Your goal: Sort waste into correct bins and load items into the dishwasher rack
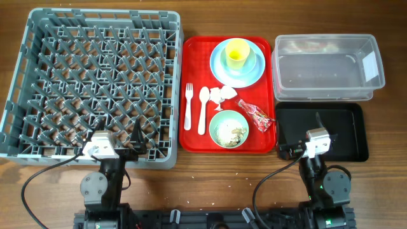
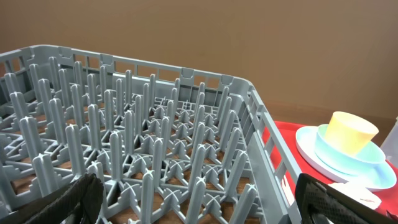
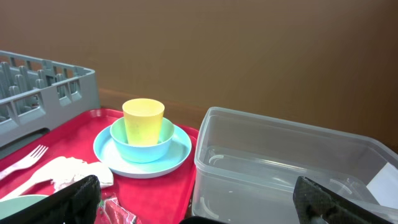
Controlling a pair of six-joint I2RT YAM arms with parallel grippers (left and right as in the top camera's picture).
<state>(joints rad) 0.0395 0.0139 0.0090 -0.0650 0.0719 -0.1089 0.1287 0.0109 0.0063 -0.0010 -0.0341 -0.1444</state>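
Note:
The grey dishwasher rack (image 1: 175, 95) stands at the left with nothing in it. On the red serving tray (image 1: 191, 145) a yellow cup (image 1: 237, 53) stands in a blue dish (image 1: 252, 62) on a blue plate (image 1: 221, 75). Below them lie a white fork (image 1: 188, 105), a white spoon (image 1: 203, 111), a crumpled napkin (image 1: 222, 94), a red wrapper (image 1: 255, 116) and a green bowl (image 1: 213, 127) holding crumbs (image 1: 230, 132). The clear tub (image 1: 278, 63) and the black tray (image 1: 346, 137) are at the right. My left gripper (image 1: 121, 130) (image 2: 199, 202) is open over the rack's near edge. My right gripper (image 1: 299, 129) (image 3: 199, 199) is open over the black tray.
The rack's upright pegs (image 2: 149, 143) fill the left wrist view. The clear tub (image 3: 280, 168) has a white label (image 1: 369, 67) on its right side. Cables (image 1: 38, 184) trail over the wooden table in front of both arms.

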